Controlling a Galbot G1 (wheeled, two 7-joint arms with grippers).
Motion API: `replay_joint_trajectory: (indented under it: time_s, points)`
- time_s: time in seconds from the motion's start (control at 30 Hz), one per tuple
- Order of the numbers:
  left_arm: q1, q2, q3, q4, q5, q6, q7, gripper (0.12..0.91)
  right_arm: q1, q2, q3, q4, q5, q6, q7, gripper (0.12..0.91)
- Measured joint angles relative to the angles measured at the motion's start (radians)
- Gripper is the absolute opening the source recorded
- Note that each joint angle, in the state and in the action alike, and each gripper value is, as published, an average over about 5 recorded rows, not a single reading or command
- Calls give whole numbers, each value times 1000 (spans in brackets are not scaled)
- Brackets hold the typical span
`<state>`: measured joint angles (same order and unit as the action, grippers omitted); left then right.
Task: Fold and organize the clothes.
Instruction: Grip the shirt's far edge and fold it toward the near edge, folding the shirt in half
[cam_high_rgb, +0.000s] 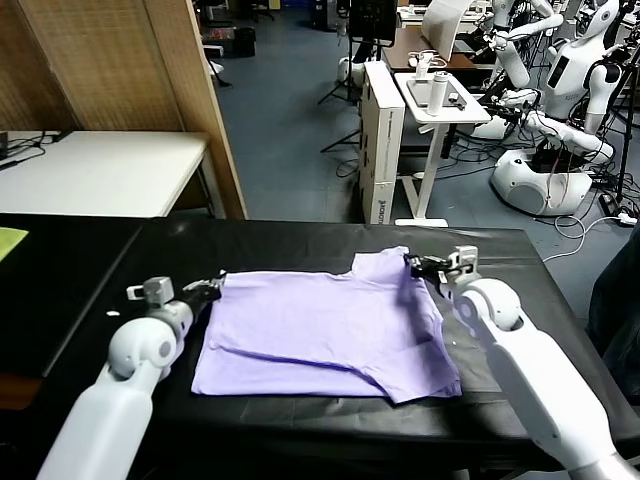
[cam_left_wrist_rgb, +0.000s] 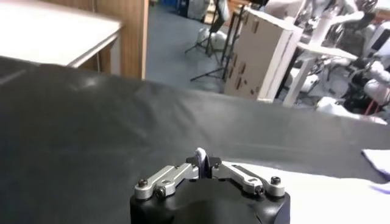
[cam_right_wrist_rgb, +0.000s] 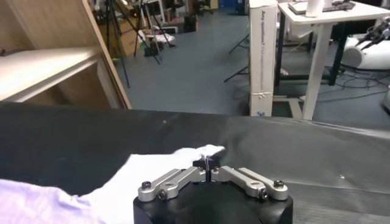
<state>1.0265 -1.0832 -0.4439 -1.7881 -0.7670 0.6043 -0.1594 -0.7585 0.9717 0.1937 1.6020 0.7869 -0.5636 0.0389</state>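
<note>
The light lavender T-shirt lies with its near part on the black table and its far corners held up off it, plain side up, with one fold along its near right part. My left gripper is at the shirt's far left corner, shut on a thin edge of fabric; the left wrist view shows the pinch and the shirt. My right gripper is at the shirt's far right corner, shut on the fabric edge. The right wrist view shows its closed tips with the shirt's corner spreading from them.
A yellow-green sheet lies at the table's far left edge. Behind the table stand a white table, a wooden panel, a tall white box, a white cart and other robots.
</note>
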Motion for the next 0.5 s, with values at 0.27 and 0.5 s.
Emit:
replay_joint_trajectory:
  time_s: [0.27,0.5]
  points:
    - [77,17,-43,-98,-5,-8,0,227,-85,-58,60,94,11,-12,-5,139]
    - [123,20,-77,-140,-3,-11,-1,227,-157,-97,107,173,29,-25,-4,139]
